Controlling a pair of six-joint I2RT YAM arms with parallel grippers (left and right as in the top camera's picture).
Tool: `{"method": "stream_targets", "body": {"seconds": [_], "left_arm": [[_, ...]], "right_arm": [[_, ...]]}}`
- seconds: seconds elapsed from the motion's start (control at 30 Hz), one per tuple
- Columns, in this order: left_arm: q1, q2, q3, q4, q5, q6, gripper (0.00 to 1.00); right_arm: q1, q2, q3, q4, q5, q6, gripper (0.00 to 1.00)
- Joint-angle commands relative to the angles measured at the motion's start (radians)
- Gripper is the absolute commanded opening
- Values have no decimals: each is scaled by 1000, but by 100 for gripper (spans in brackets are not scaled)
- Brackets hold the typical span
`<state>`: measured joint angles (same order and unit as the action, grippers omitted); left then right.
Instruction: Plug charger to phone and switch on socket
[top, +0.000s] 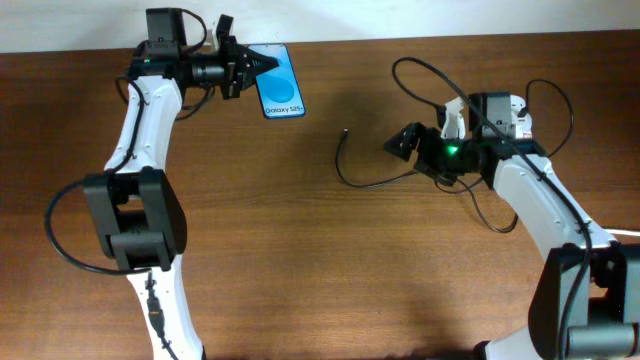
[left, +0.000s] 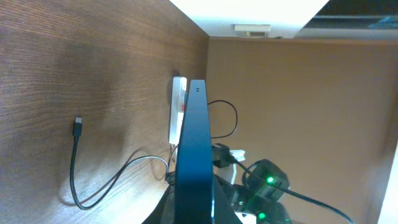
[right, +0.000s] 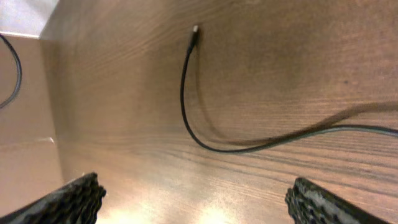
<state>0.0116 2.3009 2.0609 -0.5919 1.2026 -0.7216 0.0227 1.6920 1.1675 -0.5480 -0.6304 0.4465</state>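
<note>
The phone (top: 281, 82), its blue screen lit, is at the table's far edge; my left gripper (top: 260, 65) is shut on its left end. The left wrist view shows the phone (left: 194, 143) edge-on, standing on its side between that gripper's jaws. The charger (top: 345, 172) is a thin black cable looping on the wood, its plug tip (top: 344, 131) lying free. My right gripper (top: 402, 143) hovers just right of the loop, open and empty. In its wrist view the fingers (right: 69, 200) stand wide apart, with the plug tip (right: 194, 30) ahead of them. The white socket (left: 177, 111) lies far to the right of the phone.
The right arm's own black cables (top: 420, 75) arc over the table behind it. The thick white cord (left: 237, 155) runs near the right arm. Bare wood (top: 330, 270) fills the middle and front of the table.
</note>
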Motion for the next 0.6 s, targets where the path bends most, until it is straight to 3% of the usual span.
{"method": "stream_targets", "body": {"seconds": [0.0,0.1,0.23,0.5,0.57], "left_arm": [[7,-5,10,3,40,43,0],[25,-5,10,3,29,43,0],[65,-5,10,2,33,43,0],[90,-5,10,-5,67,42,0],[90,-5,10,-5,78,42,0]], "right_arm": [[47,-2,174,-171,226,-99,98],[82,-2,281,-285,350,-100,98],[119,-1,349,-319,378,-110,99],[154,0,356,-184,381,-99,98],[154,1,348,-131,385,12,98]]}}
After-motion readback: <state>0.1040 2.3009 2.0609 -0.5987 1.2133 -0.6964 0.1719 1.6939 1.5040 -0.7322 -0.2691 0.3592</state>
